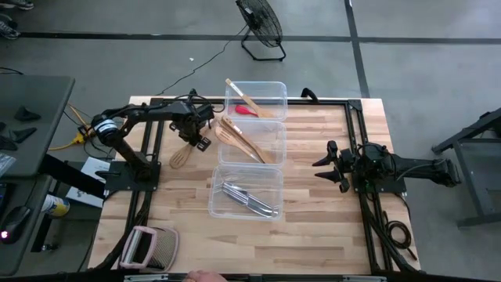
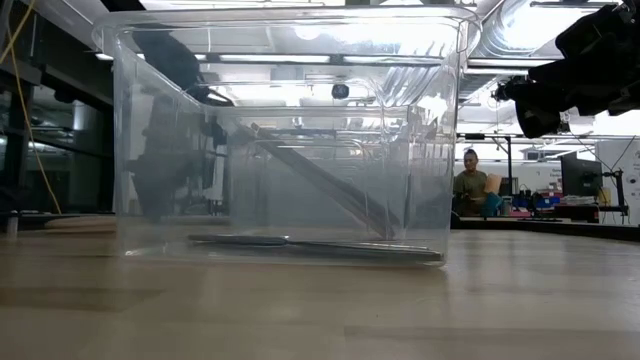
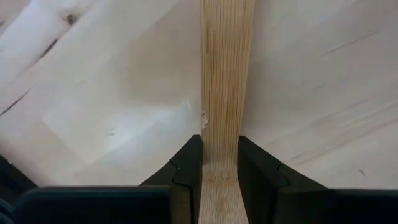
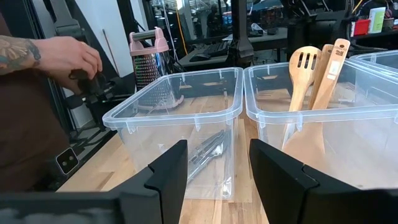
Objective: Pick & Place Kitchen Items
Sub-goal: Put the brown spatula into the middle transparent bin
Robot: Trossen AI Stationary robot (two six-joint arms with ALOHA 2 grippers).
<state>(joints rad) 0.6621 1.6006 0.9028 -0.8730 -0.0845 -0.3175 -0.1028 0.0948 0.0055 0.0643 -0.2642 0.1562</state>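
Note:
Three clear tubs stand in a row down the table's middle. The far tub (image 1: 270,88) holds a wooden spoon (image 1: 241,95) and a red utensil (image 1: 246,111). The middle tub (image 1: 275,133) holds wooden spatulas (image 1: 241,139). The near tub (image 1: 221,196) holds silver cutlery (image 1: 249,200). My left gripper (image 1: 201,139) is just left of the middle tub, shut on a pale wooden utensil (image 1: 182,156) whose wide head lies toward the table's left. My right gripper (image 1: 321,167) is open and empty, right of the tubs. My left gripper pinches the wooden utensil's flat handle (image 3: 219,163) between its two fingers (image 3: 186,163), one on each narrow edge. The handle runs straight out along the fingers. Whether the utensil's head rests on the table, I cannot tell.
A pink-and-metal grater (image 1: 150,247) lies near the table's near left corner. A person's hand (image 4: 59,59) shows beside the table's near edge. Bare wood lies between the tubs and my right gripper. The near tub (image 2: 290,140) fills the low view.

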